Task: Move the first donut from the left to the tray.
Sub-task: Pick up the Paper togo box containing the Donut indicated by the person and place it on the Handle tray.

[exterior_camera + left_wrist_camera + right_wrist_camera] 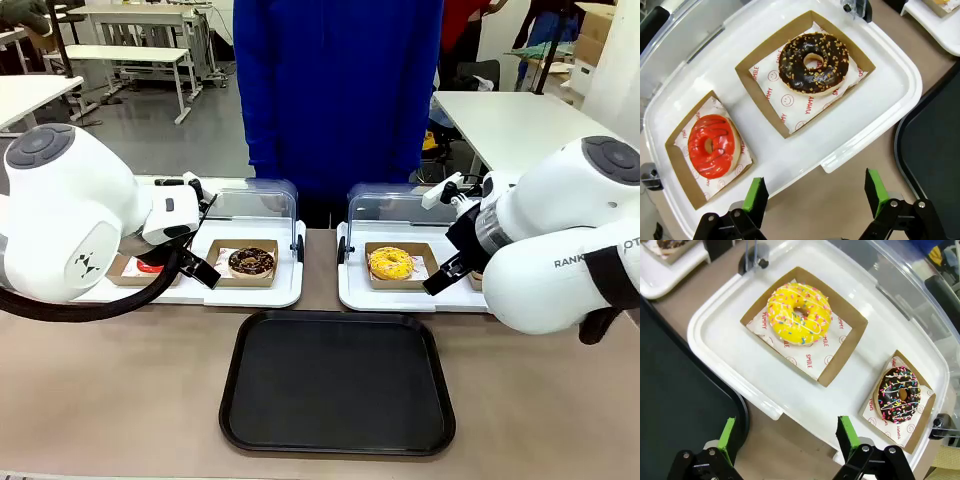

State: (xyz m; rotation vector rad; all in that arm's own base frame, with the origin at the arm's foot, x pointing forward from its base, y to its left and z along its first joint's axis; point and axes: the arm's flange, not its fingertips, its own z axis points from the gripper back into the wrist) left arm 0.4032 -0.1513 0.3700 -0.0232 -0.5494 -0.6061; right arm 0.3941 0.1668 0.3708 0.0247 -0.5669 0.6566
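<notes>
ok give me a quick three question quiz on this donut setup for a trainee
1. True or false: the black tray holds a donut.
2. Which donut shares the white display tray with the red donut? A yellow; B chocolate donut with nuts; C sprinkled chocolate.
3. Fill in: the left end effector has its jaws ____.
Key: 1 false; 2 B; 3 open.

Red donut (150, 266) mostly hidden behind left arm (62, 212), black tray (935, 150) fully in view
</notes>
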